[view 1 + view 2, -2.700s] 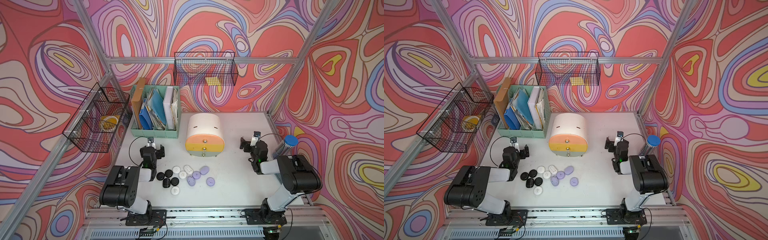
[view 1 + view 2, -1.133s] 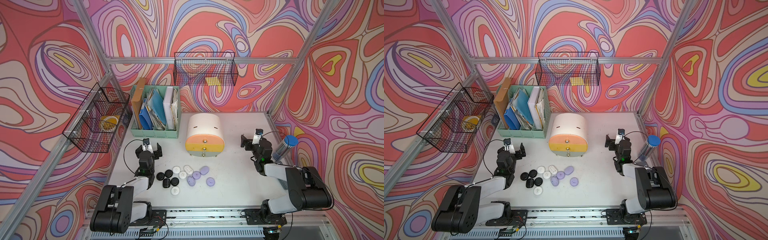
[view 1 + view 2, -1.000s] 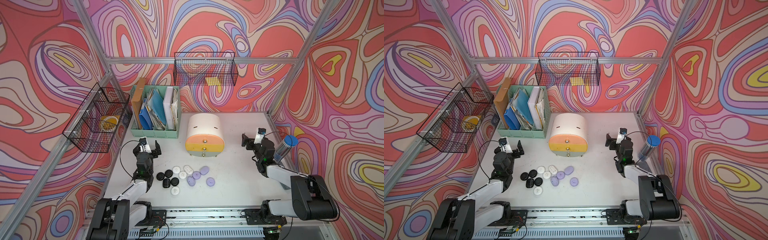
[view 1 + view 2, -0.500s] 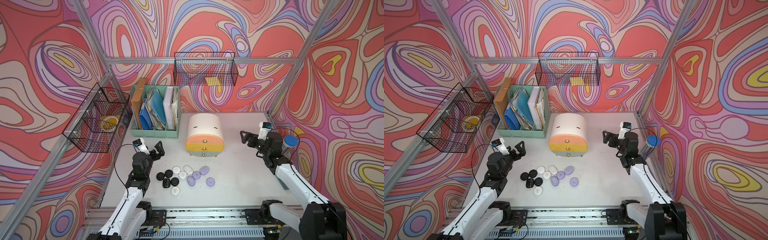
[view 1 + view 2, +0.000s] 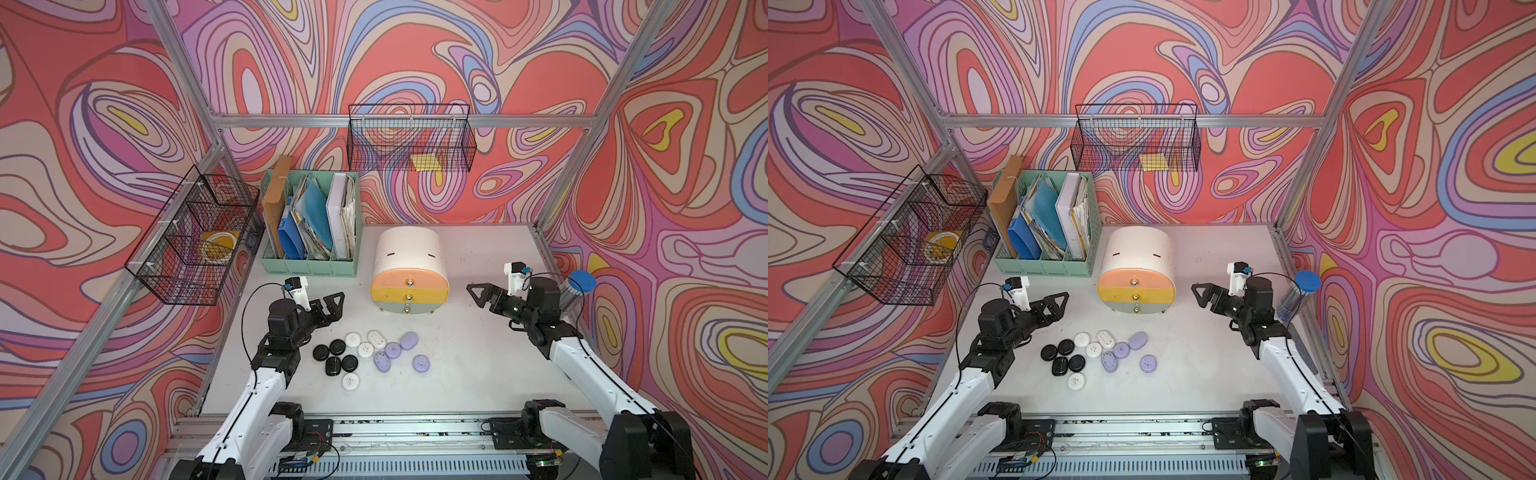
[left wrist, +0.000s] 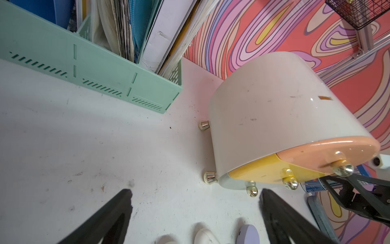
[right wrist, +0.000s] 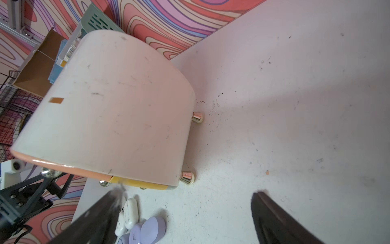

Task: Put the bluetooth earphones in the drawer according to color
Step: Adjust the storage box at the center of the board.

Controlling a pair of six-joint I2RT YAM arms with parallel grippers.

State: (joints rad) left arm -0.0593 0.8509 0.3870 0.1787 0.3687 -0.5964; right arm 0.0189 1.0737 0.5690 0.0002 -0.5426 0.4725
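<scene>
The white table (image 5: 478,374) is carrying everything, with a green file holder (image 5: 309,266) standing in its back left corner. The drawer chest (image 5: 409,253) is sitting just beside it, midway along the back edge, and all three of its drawers look to be sitting shut. The left gripper (image 5: 332,309) is hovering near the left edge with its jaws spread wide and holding nothing. The right gripper (image 5: 482,297) is hovering near the right edge, likewise spread and empty. The earphones (image 5: 368,353) are all lying loose in a cluster between the chest and the front edge, nearer the left one: black cases (image 5: 336,347), then white cases (image 5: 353,340), then lilac cases (image 5: 409,340). By my judgement the sorting is not yet starting: opening the drawers and moving every case is all waiting.
</scene>
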